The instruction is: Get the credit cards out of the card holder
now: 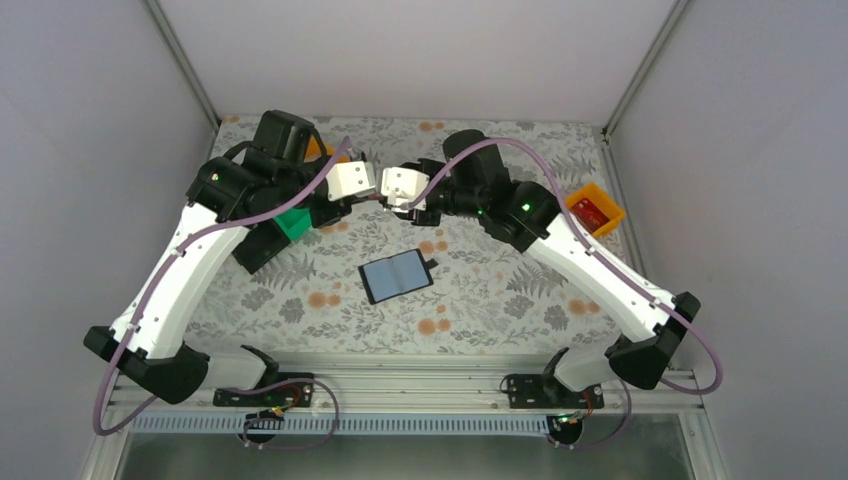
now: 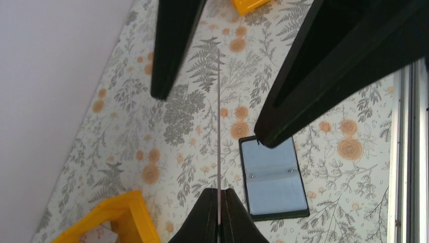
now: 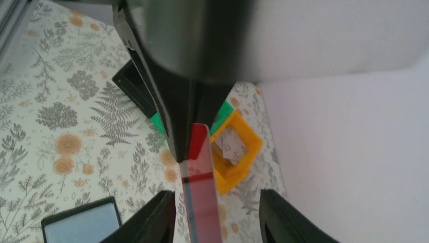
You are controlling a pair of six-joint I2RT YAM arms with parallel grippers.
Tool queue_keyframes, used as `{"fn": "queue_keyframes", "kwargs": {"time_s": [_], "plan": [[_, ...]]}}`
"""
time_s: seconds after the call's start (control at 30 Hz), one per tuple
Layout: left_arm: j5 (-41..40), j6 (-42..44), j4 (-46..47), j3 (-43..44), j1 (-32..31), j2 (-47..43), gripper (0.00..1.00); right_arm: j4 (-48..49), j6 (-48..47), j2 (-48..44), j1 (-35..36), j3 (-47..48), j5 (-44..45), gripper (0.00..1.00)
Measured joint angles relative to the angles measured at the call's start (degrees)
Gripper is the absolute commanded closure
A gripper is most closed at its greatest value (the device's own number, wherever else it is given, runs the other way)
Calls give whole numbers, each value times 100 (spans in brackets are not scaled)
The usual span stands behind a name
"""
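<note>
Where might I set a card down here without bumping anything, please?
Bare cloth lies between the card holder and the near edge, and along the back wall. Crowded: green tray and black tray at left; mid-table, left end effector faces right end effector.

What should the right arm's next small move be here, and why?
Probably close the jaws of the right gripper on the red card. The left gripper holds that card pinched at one end in mid-air, and the right jaws stand apart on either side of its free end without touching it. The left should let go only after that.
</note>
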Motion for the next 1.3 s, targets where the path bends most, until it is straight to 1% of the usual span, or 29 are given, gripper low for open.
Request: {"fn": "queue_keyframes", "kwargs": {"time_s": [0.07,0.1,0.13,0.17,0.4,0.6,0.63,0.67,0.7,0.73,0.77,0.9,1.03,1.1,1.2,1.3], "plan": [[9,2,17,0,0,0,98,24,-72,83,0,-15,-68,71],[15,13,11,-2,4,7,98,59,-118,92,4,-31,-74,78],[17,17,17,-2,7,22,98,79,-131,90,11,-52,-76,89],[35,20,17,-2,4,31,97,107,-179,90,13,-63,-72,95],[107,39,22,-15,39,85,98,192,-203,52,33,-190,-22,96],[354,42,57,-15,35,87,98,275,-195,-173,11,-402,-55,96],[380,42,68,-13,35,87,90,273,-192,-190,-2,-411,-63,96],[400,42,76,-13,35,87,56,278,-192,-205,-11,-420,-66,96],[402,52,107,-13,33,94,29,282,-192,-221,-20,-439,-61,96],[413,70,157,-13,33,98,8,284,-192,-245,-26,-476,-44,96],[435,72,195,-13,31,103,1,306,-192,-258,-35,-520,13,96],[350,-31,431,-149,17,81,0,487,-142,-332,-240,-750,396,96],[118,-275,905,-706,214,0,0,837,-127,-566,-658,-1239,1241,96],[-24,-435,1215,-1088,391,-24,0,1014,-149,-754,-1014,-1657,1735,96],[-127,-772,1801,-1674,699,28,0,1279,-168,-966,-1727,-2258,2498,96],[-111,-1043,2315,-2033,944,179,0,1685,-275,-1123,-2430,-2861,3126,96]]}}
